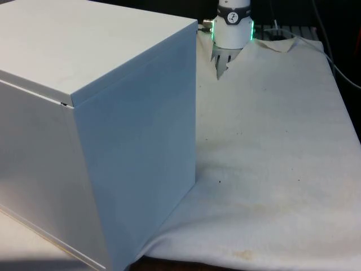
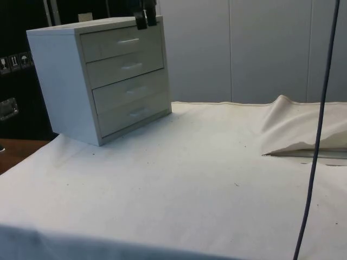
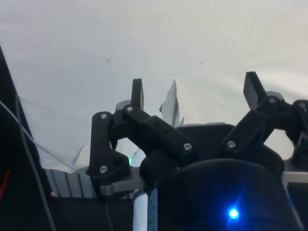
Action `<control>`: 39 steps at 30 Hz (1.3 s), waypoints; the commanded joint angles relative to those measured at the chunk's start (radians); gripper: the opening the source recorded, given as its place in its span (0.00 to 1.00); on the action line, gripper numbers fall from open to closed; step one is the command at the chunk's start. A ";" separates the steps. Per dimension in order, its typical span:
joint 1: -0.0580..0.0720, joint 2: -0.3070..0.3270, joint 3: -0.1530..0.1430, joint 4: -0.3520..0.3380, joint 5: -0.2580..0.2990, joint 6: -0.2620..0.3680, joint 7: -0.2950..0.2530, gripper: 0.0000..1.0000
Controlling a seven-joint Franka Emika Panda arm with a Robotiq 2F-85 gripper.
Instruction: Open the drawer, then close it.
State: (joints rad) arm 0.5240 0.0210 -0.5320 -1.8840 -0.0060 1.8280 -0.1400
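While the front view shows the chest's [image 1: 96, 130] blank back, the side view shows four shut drawers [image 2: 124, 76]; fingers [image 3: 137, 94] spread apart.

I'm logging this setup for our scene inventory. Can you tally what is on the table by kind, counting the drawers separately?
Chest of drawers: 1
Drawers in it, all shut: 4, top drawer to bottom drawer
White cloth: 1
Gripper, fingers open: 1
Total: 7
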 commanded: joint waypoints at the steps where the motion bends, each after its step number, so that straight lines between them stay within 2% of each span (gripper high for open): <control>1: 0.003 -0.014 0.002 -0.011 -0.017 0.002 0.000 1.00; 3: 0.001 -0.009 0.002 -0.008 -0.009 0.000 -0.005 1.00; 4: 0.003 -0.027 0.006 -0.022 -0.031 -0.001 -0.007 1.00; 10: 0.003 -0.059 0.015 -0.050 -0.063 -0.003 -0.024 1.00; 11: 0.001 -0.046 0.012 -0.040 -0.047 -0.003 -0.025 1.00; 13: 0.002 -0.068 0.016 -0.058 -0.073 -0.003 -0.030 1.00; 19: 0.001 -0.091 0.016 -0.082 -0.099 -0.002 -0.065 1.00; 20: 0.000 -0.082 0.015 -0.075 -0.086 -0.003 -0.062 1.00; 21: 0.001 -0.093 0.016 -0.084 -0.101 -0.001 -0.071 1.00; 28: -0.001 -0.103 0.015 -0.093 -0.115 -0.001 -0.126 1.00; 29: -0.001 -0.092 0.014 -0.085 -0.101 -0.003 -0.124 1.00; 37: -0.008 -0.111 0.009 -0.099 -0.143 0.026 -0.170 1.00; 38: -0.007 -0.101 0.009 -0.089 -0.131 0.009 -0.172 1.00; 39: -0.009 -0.112 0.009 -0.101 -0.148 0.031 -0.174 1.00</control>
State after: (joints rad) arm 0.5160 -0.0810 -0.5240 -1.9750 -0.1410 1.8420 -0.3150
